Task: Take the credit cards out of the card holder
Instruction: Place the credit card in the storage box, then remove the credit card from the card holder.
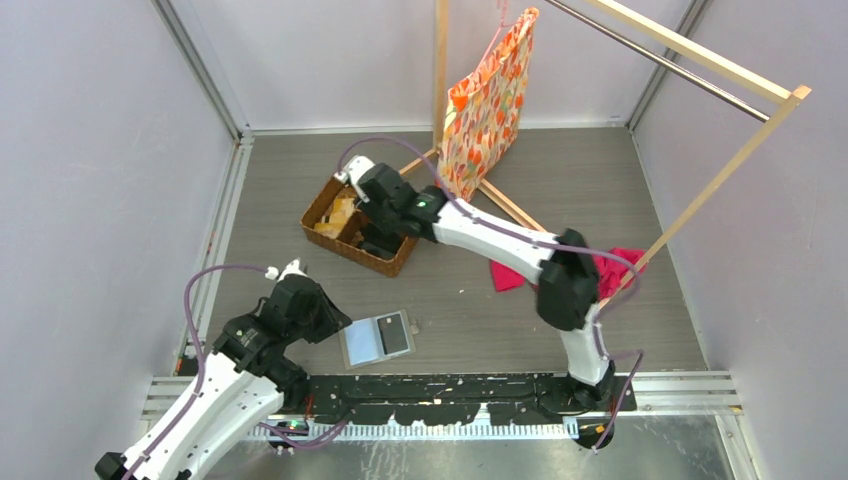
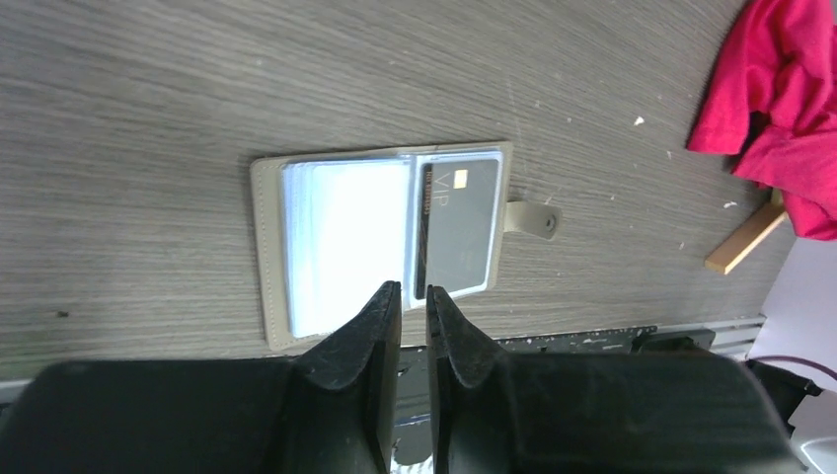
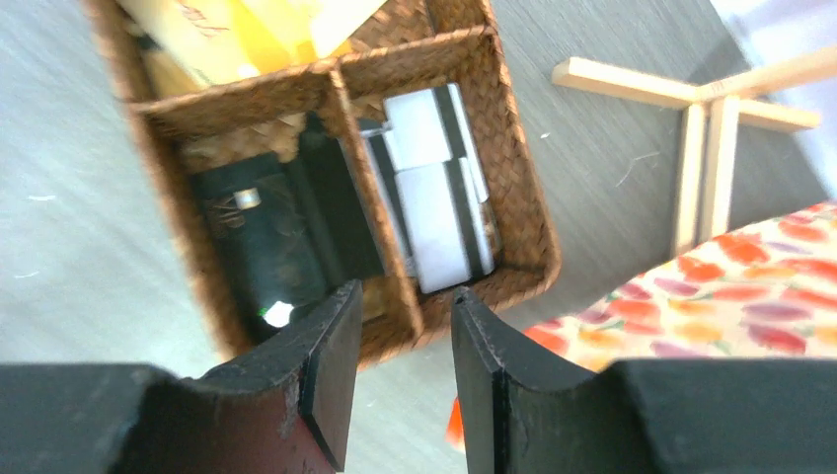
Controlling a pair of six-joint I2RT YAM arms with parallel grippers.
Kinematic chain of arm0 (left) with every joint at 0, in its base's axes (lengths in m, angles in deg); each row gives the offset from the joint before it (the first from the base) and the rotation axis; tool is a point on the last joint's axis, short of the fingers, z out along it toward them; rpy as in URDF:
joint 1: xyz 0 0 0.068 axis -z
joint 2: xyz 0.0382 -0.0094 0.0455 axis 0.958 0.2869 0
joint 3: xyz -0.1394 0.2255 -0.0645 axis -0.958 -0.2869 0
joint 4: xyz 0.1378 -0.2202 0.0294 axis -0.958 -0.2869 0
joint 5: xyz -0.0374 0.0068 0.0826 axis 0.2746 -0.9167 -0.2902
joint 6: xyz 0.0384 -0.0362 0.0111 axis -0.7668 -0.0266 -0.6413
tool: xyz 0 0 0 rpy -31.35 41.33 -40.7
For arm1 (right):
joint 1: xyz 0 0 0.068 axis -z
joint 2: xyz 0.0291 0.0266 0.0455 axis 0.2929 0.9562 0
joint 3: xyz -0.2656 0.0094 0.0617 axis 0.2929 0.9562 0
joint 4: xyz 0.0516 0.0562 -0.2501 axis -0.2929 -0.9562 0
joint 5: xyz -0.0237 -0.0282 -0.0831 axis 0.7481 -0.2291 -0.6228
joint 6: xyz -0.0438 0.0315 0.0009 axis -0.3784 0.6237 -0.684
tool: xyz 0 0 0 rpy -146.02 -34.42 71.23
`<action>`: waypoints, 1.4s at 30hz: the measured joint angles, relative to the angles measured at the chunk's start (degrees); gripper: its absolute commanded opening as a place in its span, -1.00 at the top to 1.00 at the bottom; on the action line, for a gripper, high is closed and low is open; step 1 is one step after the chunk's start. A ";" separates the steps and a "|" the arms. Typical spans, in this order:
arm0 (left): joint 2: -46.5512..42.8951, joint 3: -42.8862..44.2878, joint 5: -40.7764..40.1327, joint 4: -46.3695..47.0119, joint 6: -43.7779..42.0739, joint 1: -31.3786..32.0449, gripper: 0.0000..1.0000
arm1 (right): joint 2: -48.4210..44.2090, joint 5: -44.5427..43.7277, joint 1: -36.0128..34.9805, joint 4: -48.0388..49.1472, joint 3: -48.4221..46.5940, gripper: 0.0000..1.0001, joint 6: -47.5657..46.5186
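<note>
The card holder [image 1: 377, 339] lies spread open on the grey floor in front of the left arm. In the left wrist view its left panel [image 2: 345, 237] shows pale blue clear sleeves, and its right sleeve holds a dark grey card [image 2: 459, 222]. My left gripper [image 2: 415, 291] hovers at the holder's back left corner, jaws a thin slit apart with nothing between them. My right gripper [image 3: 405, 296] stands open and empty above the wicker basket [image 3: 513, 178]. Whitish credit cards [image 3: 434, 197] with dark stripes lie in the basket's right compartment. A dark flat item [image 3: 266, 237] fills the left one.
The wicker basket [image 1: 325, 205] sits at the back left, with yellow items [image 3: 247, 30] in its far compartment. A floral bag [image 1: 487, 100] hangs from a wooden rack, whose foot [image 3: 691, 109] is near the basket. A red cloth [image 1: 615, 265] lies to the right.
</note>
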 measured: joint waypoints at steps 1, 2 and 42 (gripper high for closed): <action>0.13 0.00 0.39 0.39 -0.20 0.00 0.62 | -3.32 0.94 0.00 0.31 2.51 0.10 2.40; 0.13 -0.09 0.85 1.09 -0.50 0.00 0.61 | -7.21 2.51 -0.09 1.57 6.14 0.09 5.14; 20.02 -15.78 15.76 30.95 5.01 0.02 0.65 | -24.96 13.40 -11.19 38.42 62.88 0.26 62.97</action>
